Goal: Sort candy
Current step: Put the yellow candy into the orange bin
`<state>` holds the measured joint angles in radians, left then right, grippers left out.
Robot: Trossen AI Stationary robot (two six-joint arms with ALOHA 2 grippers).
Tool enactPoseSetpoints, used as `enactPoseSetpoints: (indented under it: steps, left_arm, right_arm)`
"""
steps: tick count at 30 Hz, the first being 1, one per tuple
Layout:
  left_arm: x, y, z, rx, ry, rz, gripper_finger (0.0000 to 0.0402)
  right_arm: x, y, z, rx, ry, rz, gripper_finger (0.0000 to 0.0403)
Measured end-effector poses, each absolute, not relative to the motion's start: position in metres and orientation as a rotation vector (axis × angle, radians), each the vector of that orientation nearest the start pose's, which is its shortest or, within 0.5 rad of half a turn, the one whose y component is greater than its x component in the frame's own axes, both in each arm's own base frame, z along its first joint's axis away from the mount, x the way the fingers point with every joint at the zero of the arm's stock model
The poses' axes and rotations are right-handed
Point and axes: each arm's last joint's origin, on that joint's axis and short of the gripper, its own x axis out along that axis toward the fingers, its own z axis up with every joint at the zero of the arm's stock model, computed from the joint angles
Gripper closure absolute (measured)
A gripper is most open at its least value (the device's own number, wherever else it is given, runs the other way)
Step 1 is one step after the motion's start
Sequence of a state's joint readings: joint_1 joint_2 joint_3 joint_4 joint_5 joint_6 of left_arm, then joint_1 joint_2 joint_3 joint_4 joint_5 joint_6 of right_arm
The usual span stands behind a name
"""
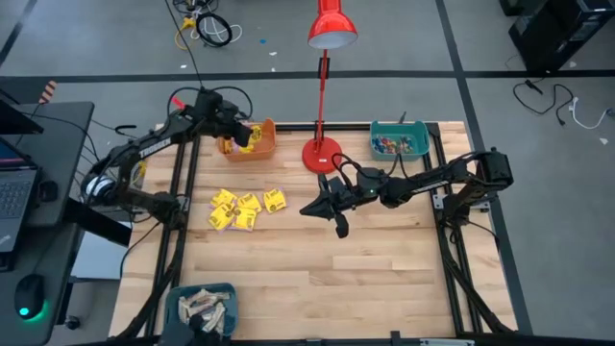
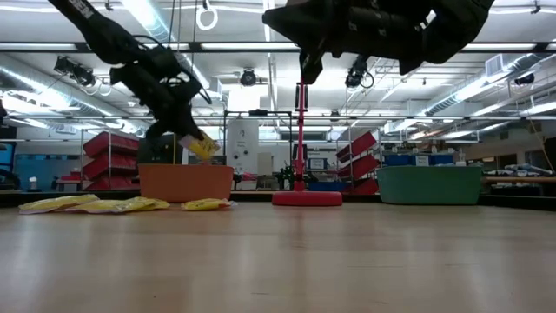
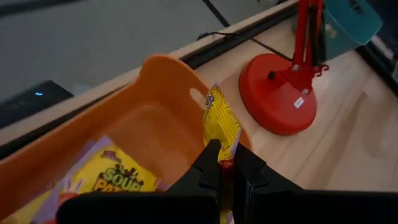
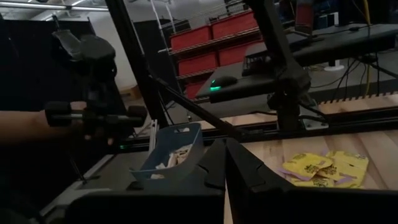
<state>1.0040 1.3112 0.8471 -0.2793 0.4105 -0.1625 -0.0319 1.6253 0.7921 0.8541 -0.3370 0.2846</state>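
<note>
Left wrist view, crinkly yellow packet [image 3: 221, 126], smooth orange plastic bin [image 3: 155, 106]

The right gripper [image 4: 225, 163] fills the bottom middle of the frame, its two dark fingers pressed together with no gap and nothing between them. At lower right a small heap of yellow candy packets [image 4: 323, 169] lies on the wooden table [image 4: 373, 149], and left of the fingers a blue bin [image 4: 176, 149] holds pale wrapped pieces. Red crates [image 4: 217, 37] sit on shelving at the top middle.
</note>
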Motion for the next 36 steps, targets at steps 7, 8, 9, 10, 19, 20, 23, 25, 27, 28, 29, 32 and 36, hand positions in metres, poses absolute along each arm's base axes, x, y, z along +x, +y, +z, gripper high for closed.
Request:
enactPoseSetpoints:
  steps: [7, 8, 9, 10, 19, 20, 23, 25, 27, 28, 29, 32, 36]
  left_arm:
    - [0.149, 0.234, 0.218, -0.728, 0.572, 0.619, 0.0392]
    - [0.149, 0.235, 0.216, -0.738, 0.579, 0.623, 0.0392]
    - [0.149, 0.236, 0.214, -0.745, 0.586, 0.624, 0.0392]
    - [0.149, 0.237, 0.212, -0.749, 0.589, 0.624, 0.0392]
    - [0.15, 0.239, 0.207, -0.762, 0.604, 0.651, 0.0377]
    - [0.15, 0.239, 0.207, -0.768, 0.606, 0.664, 0.0373]
    - [0.149, 0.239, 0.207, -0.771, 0.61, 0.676, 0.0357]
    - [0.149, 0.239, 0.207, -0.773, 0.614, 0.677, 0.0345]
    - [0.149, 0.239, 0.207, -0.773, 0.614, 0.677, 0.0333]
    - [0.149, 0.239, 0.207, -0.772, 0.615, 0.68, 0.0327]
    - [0.149, 0.239, 0.207, -0.771, 0.616, 0.686, 0.0322]
    - [0.149, 0.239, 0.206, -0.766, 0.618, 0.697, 0.0307]
    - [0.148, 0.24, 0.207, -0.762, 0.617, 0.703, 0.0295]
  right_arm:
    - [0.339, -0.001, 0.228, 0.275, 0.024, 0.306, 0.0403]
    - [0.339, -0.001, 0.228, 0.274, 0.023, 0.306, 0.0403]
    - [0.339, -0.001, 0.228, 0.274, 0.023, 0.306, 0.0403]
    - [0.339, -0.001, 0.228, 0.274, 0.023, 0.306, 0.0402]
    - [0.339, -0.001, 0.228, 0.274, 0.023, 0.306, 0.0402]
    - [0.339, -0.001, 0.228, 0.274, 0.023, 0.306, 0.0402]
    - [0.339, -0.001, 0.228, 0.278, 0.024, 0.306, 0.0402]
    - [0.339, -0.001, 0.228, 0.278, 0.026, 0.307, 0.0402]
    - [0.339, 0.0, 0.228, 0.278, 0.026, 0.309, 0.0402]
    - [0.339, 0.0, 0.228, 0.278, 0.026, 0.31, 0.0402]
    - [0.339, 0.0, 0.228, 0.278, 0.027, 0.31, 0.0402]
    - [0.339, 0.0, 0.228, 0.278, 0.027, 0.31, 0.0402]
    - [0.339, 0.0, 0.228, 0.279, 0.027, 0.31, 0.0402]
